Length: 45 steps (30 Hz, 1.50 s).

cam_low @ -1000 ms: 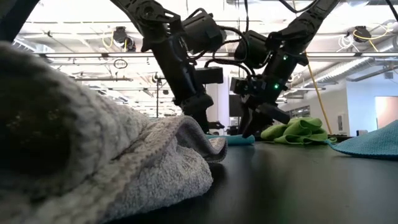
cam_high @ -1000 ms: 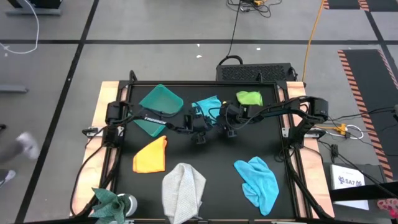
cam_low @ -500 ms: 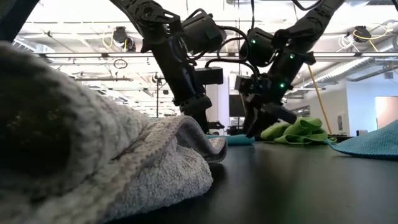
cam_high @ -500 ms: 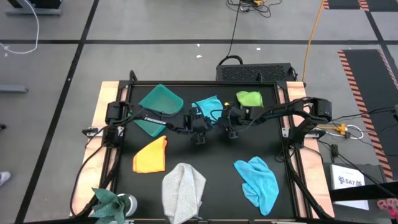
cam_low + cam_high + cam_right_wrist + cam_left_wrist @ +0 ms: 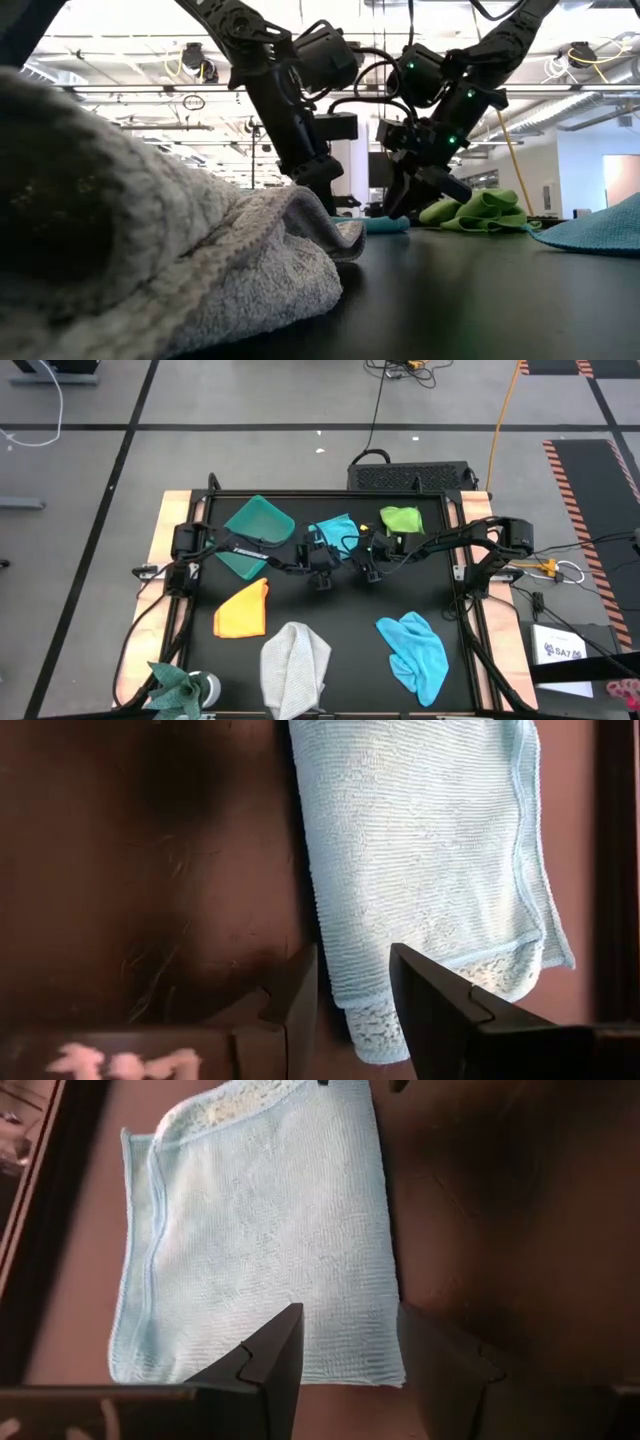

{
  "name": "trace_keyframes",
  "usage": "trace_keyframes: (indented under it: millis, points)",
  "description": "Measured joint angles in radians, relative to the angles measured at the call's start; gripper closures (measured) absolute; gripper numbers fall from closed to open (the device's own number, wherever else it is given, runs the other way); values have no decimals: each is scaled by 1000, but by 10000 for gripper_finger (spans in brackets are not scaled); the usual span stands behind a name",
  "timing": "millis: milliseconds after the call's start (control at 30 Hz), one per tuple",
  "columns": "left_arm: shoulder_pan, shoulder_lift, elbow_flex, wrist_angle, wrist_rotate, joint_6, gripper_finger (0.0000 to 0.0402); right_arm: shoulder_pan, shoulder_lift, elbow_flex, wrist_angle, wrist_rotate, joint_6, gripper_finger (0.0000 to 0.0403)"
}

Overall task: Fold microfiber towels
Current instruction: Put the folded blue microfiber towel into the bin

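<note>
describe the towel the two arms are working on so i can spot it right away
Start at the back edge of the black table and find the teal bin and the lime green towel. The light blue towel lies between them, folded flat, with both hands open just in front of it.

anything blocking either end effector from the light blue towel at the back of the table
Nothing visible. The left end effector and right end effector both hang open right at the light blue towel, only bare tabletop beside it.
</note>
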Motion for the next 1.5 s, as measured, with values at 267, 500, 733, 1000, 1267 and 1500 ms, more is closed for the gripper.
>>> trace_keyframes:
  millis: [267, 500, 733, 1000, 1267, 1500]
  points:
    - [-16, 20, 0, 27, 14, -18, 236, -12, 0, 0, -1, -11, 0, 284]
    - [-8, 20, -1, 26, 8, -14, 236, -36, 0, 0, 1, -51, 0, 284]
    - [-1, 20, -1, 30, 11, -34, 236, -55, 0, 0, 3, -57, 1, 284]
    - [-1, 20, -1, 30, 16, -64, 236, -61, 1, 0, 9, -84, 2, 284]
    - [-1, 36, 0, 29, 18, -89, 236, -61, 50, 0, 41, -83, 21, 284]
    - [-3, 69, 2, 52, 21, -91, 236, -61, 54, 0, 53, -83, 21, 284]
